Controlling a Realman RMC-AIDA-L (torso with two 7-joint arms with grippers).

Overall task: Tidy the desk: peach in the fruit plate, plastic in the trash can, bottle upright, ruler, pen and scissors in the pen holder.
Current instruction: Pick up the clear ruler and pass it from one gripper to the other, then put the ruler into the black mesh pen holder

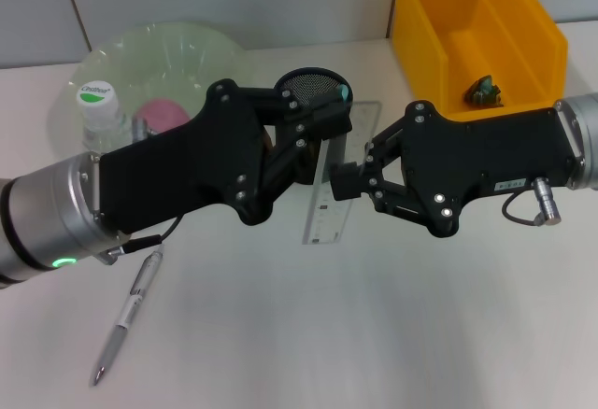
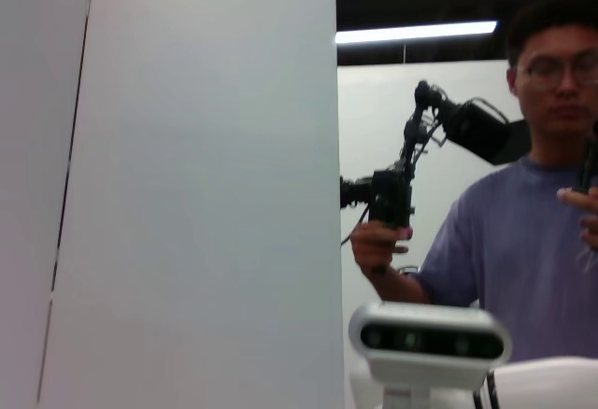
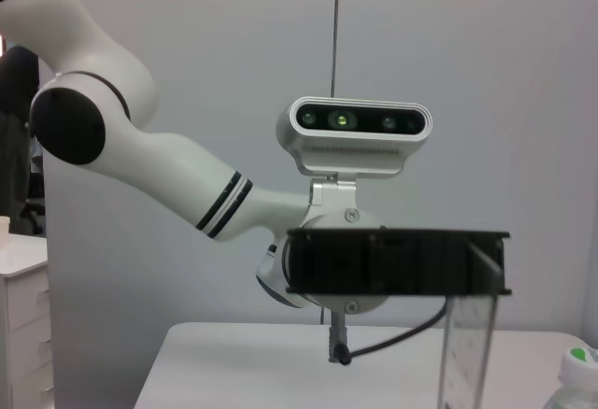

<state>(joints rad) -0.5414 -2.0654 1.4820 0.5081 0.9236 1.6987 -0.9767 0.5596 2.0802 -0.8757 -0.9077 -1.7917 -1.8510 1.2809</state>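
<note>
My right gripper (image 1: pixel 348 181) is shut on the edge of the clear ruler (image 1: pixel 329 194) and holds it raised; the ruler also shows on end in the right wrist view (image 3: pixel 465 353). My left gripper (image 1: pixel 322 138) is shut, in front of the black mesh pen holder (image 1: pixel 308 80). A teal piece (image 1: pixel 344 94) shows at the holder's rim; I cannot tell what it is. The pen (image 1: pixel 127 316) lies on the table at the front left. The peach (image 1: pixel 164 110) lies in the green plate (image 1: pixel 177 40). The bottle (image 1: pixel 98 110) stands upright. Crumpled plastic (image 1: pixel 484 91) lies in the yellow bin (image 1: pixel 523 17).
The two grippers face each other closely over the middle of the table. In the right wrist view my left gripper (image 3: pixel 397 260) and its wrist camera (image 3: pixel 360 133) fill the centre. The left wrist view shows a wall (image 2: pixel 187 185) and a person (image 2: pixel 523 213).
</note>
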